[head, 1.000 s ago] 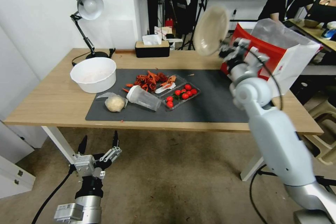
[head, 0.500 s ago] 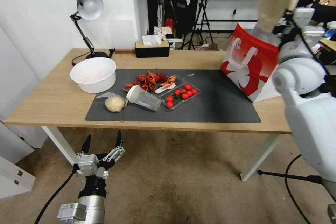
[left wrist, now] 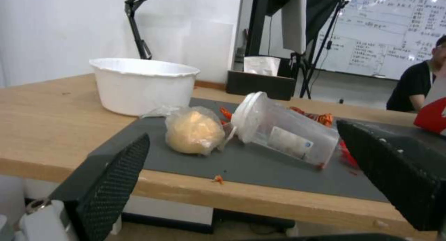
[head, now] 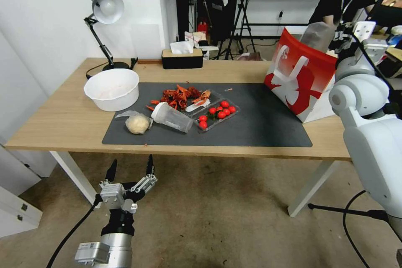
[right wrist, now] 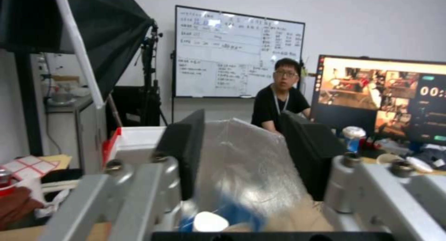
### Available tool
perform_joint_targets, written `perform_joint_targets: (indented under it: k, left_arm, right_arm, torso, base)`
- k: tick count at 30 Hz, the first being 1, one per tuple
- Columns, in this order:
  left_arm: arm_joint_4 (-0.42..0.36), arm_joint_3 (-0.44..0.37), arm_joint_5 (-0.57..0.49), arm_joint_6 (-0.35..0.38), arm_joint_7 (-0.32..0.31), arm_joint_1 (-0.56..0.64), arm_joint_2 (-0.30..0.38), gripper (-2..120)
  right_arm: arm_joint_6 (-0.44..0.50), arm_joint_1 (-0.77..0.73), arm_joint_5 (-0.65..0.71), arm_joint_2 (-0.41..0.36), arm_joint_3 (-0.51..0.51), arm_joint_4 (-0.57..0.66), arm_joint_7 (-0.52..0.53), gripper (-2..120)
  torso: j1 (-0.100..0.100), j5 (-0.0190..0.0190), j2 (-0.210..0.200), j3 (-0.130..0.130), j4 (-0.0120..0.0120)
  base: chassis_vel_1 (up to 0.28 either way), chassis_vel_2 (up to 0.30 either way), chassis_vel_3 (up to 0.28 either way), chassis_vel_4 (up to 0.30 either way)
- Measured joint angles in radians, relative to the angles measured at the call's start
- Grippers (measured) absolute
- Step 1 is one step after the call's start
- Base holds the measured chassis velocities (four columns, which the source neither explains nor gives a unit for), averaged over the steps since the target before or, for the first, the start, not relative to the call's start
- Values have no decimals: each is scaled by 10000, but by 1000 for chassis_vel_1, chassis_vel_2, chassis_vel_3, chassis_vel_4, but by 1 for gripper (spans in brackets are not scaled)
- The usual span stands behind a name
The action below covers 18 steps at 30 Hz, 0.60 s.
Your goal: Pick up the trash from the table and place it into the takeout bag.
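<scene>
So the right gripper [right wrist: 241, 157] is up over the mouth of the big red-and-white paper takeout bag [head: 299, 79] at the table's right edge, fingers spread apart with nothing between them. Inside the clear liner I can make out something blue-white and beige.

The left gripper [head: 130, 171] hangs in front of the table's front edge, fingers wide open and empty.

Left on the dark grey mat [head: 259, 125]: the clear lidded plastic cup [head: 171, 118] on its side, with the bagged beige lump [head: 137, 124] just beside it.

My worry is that the cup will roll away if pinched off-centre, and the lump's loose plastic might slip.
</scene>
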Motion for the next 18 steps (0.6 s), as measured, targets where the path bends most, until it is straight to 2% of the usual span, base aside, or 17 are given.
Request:
perform_joint_targets:
  k: [1, 4, 5, 8, 13, 14, 18]
  left_arm:
    - [0, 0, 0, 0, 0, 0, 0, 100]
    - [-55, -2, 13, -18, 17, 42, 0, 100]
    - [-55, -2, 13, -18, 17, 42, 0, 100]
    - [-86, -33, 27, -20, 43, 27, 0, 100]
    - [-86, -40, 29, -19, 46, 21, 0, 100]
    - [-86, -41, 29, -19, 47, 19, 0, 100]
    - [-86, -42, 30, -19, 50, 15, 0, 100]
  right_arm:
    - [0, 0, 0, 0, 0, 0, 0, 47]
    - [102, -121, 116, 14, 6, 220, -110, 62]
    - [102, -121, 116, 14, 6, 220, -110, 62]
    - [474, -340, 418, -9, 6, 579, -415, 78]
    - [605, -451, 541, -34, 6, 734, -575, 82]
    - [653, -497, 584, -42, 7, 790, -642, 90]
    - [847, -656, 743, -66, 10, 975, -867, 99]
  torso:
    - [0, 0, 0, 0, 0]
    - [0, 0, 0, 0, 1]
    - [0, 0, 0, 0, 1]
    - [0, 0, 0, 0, 1]
    - [0, -1, 0, 0, 1]
    - [0, -2, 0, 0, 1]
    - [0, -1, 0, 0, 0]
  base:
    - [0, 0, 0, 0]
    - [0, 0, 0, 0]
    - [0, 0, 0, 0]
    - [0, 0, 0, 0]
    - [0, 0, 0, 0]
    - [0, 0, 0, 0]
    - [0, 0, 0, 0]
